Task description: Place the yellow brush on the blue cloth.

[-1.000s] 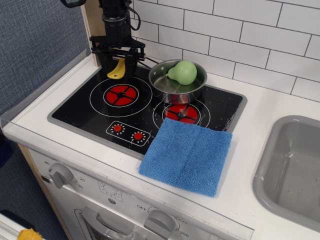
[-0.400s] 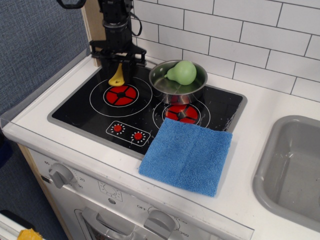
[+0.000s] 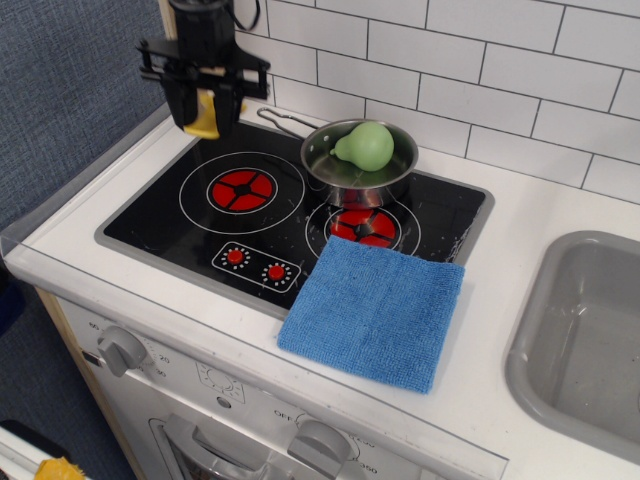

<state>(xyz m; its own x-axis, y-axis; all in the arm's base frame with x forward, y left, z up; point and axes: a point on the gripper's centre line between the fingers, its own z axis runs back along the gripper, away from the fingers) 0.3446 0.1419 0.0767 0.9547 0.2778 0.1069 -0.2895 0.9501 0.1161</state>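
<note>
Hanging above the back left corner of the stove point(image 3: 180, 225), my end effector point(image 3: 203, 108) has its two fingers closed on the yellow brush point(image 3: 204, 112), which is clear of the glass; only a short yellow piece of it shows between the fingers, the rest is hidden. To the right of that, behind the stove's right burner, stands the steel pan point(image 3: 355, 165) with a green pear point(image 3: 363, 145) lying inside it, stem end toward the left. The pan's thin wire handle points back left, toward my end effector, and reaches just short of it. The left burner point(image 3: 241, 189) carries nothing. Right of the pan and nearer the front edge, the blue cloth point(image 3: 375, 310) lies flat, its back left corner overlapping the stove's front right corner and the rest on the white table point(image 3: 520, 215). The pan sits right of my end effector and behind the cloth. Furthest right, well apart from the stove, is the grey sink point(image 3: 590, 335); I can see nothing in it.
</note>
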